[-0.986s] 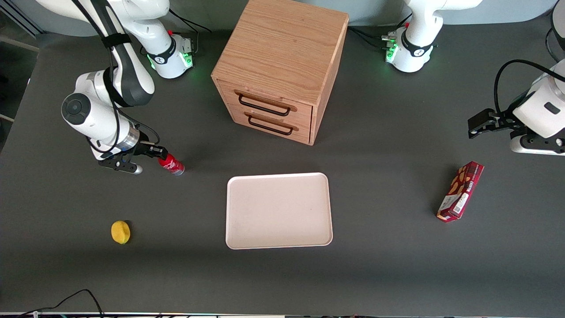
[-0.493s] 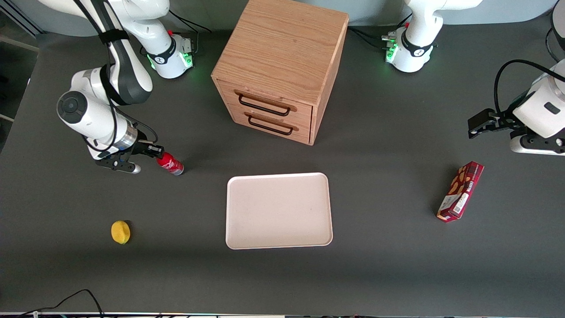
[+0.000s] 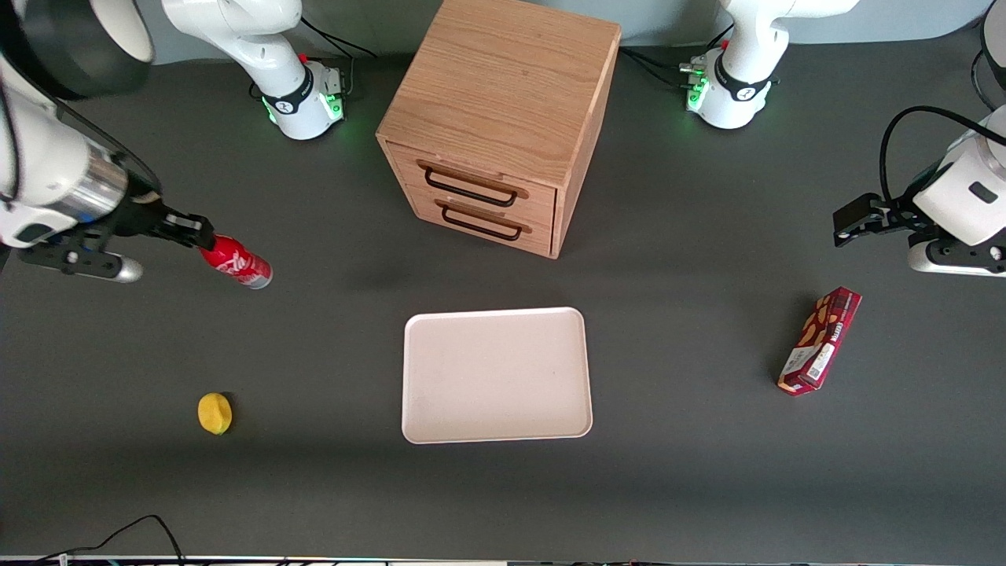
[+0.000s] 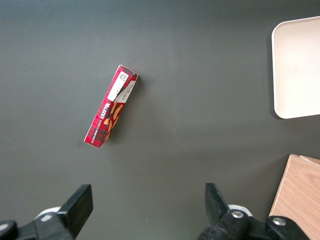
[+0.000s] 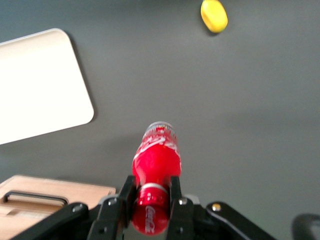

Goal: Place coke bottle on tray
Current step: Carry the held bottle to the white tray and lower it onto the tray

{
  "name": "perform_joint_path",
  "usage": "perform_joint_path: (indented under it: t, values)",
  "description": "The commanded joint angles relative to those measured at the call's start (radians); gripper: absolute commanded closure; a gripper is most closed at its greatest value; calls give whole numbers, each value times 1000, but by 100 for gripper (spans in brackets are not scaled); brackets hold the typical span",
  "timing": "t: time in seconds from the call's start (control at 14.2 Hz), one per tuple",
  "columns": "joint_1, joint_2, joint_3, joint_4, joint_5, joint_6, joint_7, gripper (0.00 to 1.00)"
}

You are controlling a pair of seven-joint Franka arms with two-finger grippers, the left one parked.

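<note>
Clamped on the coke bottle (image 3: pixel 235 263) near its cap, my claw (image 3: pixel 198 234) hangs above the dark counter (image 3: pixel 707 472) at the frame's upper left, well apart from the tray (image 3: pixel 495 374).

Working arm: cut off by the front view's edge, so only part of its forearm, its wrist and the gripper (image 3: pixel 196 234) show. The gripper's fingers (image 5: pixel 176 205) cover the neck of the coke bottle (image 5: pixel 155 165), and the bottle's cap end is partly hidden between them in the right wrist view. In the front view the bottle's white lettering is too small to read.

Tray (image 5: pixel 40 85): cropped by the frame edge in both wrist views (image 4: pixel 297 65); only part of its rim shows.

Wooden cabinet (image 5: pixel 45 200): only a corner with one drawer handle shows in the right wrist view.

Snack box (image 4: pixel 110 111): its printing is too small to read.
</note>
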Motion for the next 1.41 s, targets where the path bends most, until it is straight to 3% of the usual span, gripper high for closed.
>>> perform_joint_path:
  t: [0.0,0.14,0.42,0.77,0.99,1.27,1.34]
  values:
    - [29,335,75,479,-11,-190,157,100]
    - [43,438,147,560,-14,-153,316,100]
    - [118,595,161,580,-28,109,586,100]
    - [163,750,236,579,-181,317,758,100]
    - [195,810,239,577,-254,385,823,100]
    - [195,850,241,569,-308,443,831,100]
    - [194,850,242,569,-308,446,829,29]
